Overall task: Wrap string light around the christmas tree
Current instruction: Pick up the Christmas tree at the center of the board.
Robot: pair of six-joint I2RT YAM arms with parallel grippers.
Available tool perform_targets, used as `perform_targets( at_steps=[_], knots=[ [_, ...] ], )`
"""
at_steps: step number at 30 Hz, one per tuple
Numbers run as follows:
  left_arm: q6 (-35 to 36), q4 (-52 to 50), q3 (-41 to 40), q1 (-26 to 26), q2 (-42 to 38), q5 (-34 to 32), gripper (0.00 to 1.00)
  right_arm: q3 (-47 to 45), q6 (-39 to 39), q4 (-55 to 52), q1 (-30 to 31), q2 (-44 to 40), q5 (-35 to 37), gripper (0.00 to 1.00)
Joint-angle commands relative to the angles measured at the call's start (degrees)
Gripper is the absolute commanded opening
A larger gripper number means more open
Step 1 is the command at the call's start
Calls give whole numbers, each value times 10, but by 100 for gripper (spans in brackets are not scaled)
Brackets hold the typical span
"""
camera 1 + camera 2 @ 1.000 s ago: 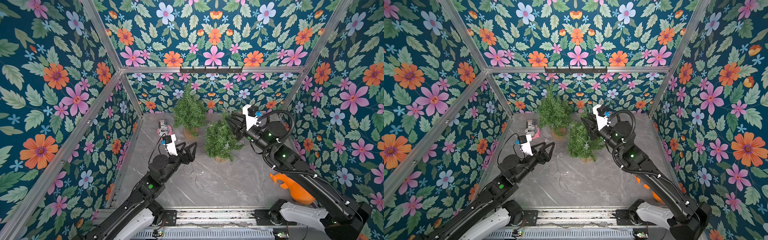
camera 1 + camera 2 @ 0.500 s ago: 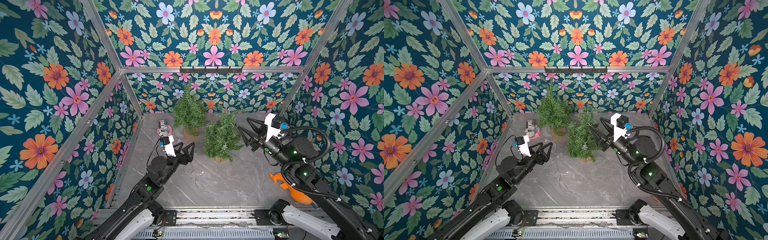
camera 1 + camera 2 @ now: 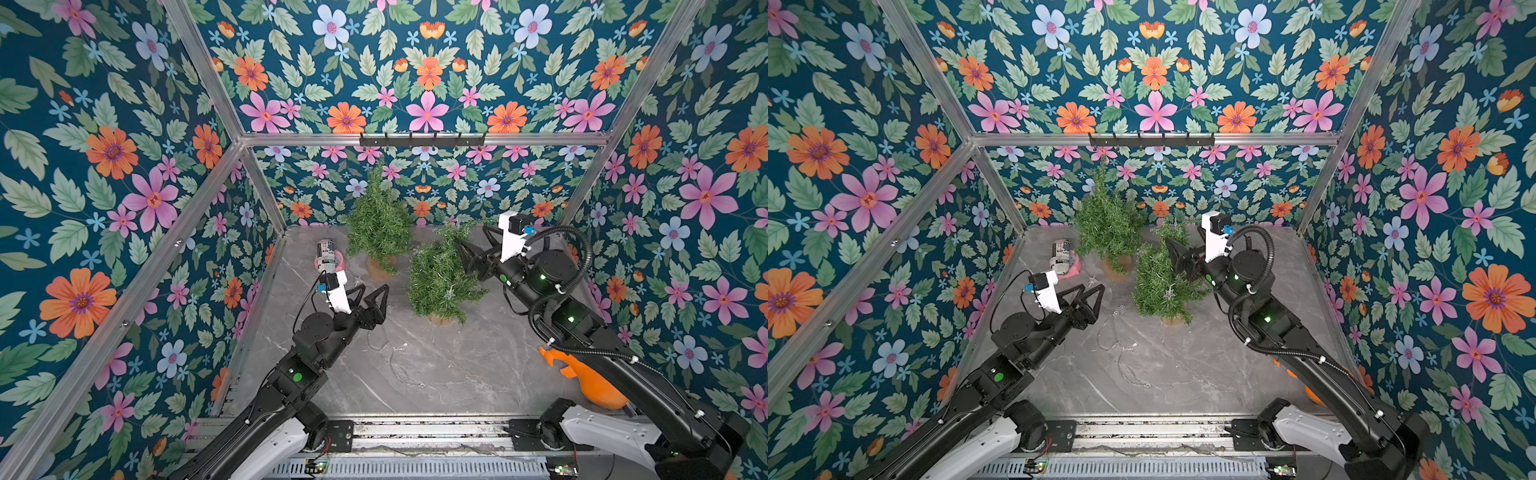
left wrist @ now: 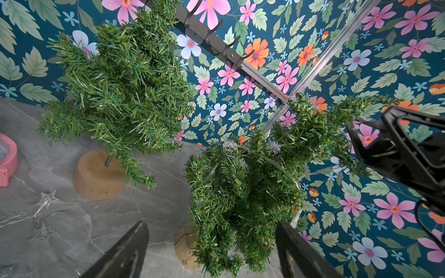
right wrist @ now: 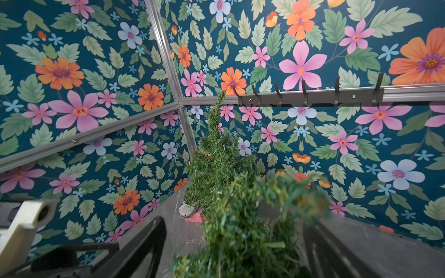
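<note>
The right gripper (image 5: 234, 223) has its two fingers spread wide apart. The top of the christmas tree (image 3: 436, 278) pokes in between them, and the fingers are not pinching it. I cannot tell if they brush the green needles. The left gripper (image 3: 375, 289) is spread wide too and holds nothing. It hangs over the grey table (image 3: 436, 374), a little way from the tree and pointing at it. The string light (image 4: 47, 198) is in two places. Part of it is up in the tree's branches, and the rest lies loose on the table between the left gripper and the tree's wooden foot. A second tree (image 3: 378, 224) stands just behind, near the back wall. Beside it a can (image 3: 326, 251) lies on a pink roll (image 3: 338, 261). An orange thing (image 3: 598, 390) sits by the wall under the right arm.
</note>
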Motion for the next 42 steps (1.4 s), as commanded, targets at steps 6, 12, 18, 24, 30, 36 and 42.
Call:
perform_targets(
  at_steps=[6,12,18,24,30,36,42],
  knots=[
    [-2,-2,3,0,-6,-10,85,85,21,-28,0,83,62,87],
    [-4,-3,2,1,-7,-8,85,115,5,-38,0,114,65,55],
    [-4,-12,7,0,-8,-6,85,134,-35,-31,0,111,69,0],
    [7,-17,12,0,-4,-16,85,192,-130,-48,0,117,141,0],
    [20,-37,41,0,15,-21,85,249,-152,-61,-53,120,129,0],
    [19,-26,59,0,46,-18,85,257,-136,-52,-133,115,98,0],
    [16,-15,74,0,72,-33,84,243,-106,-22,-223,126,56,0]
  ],
)
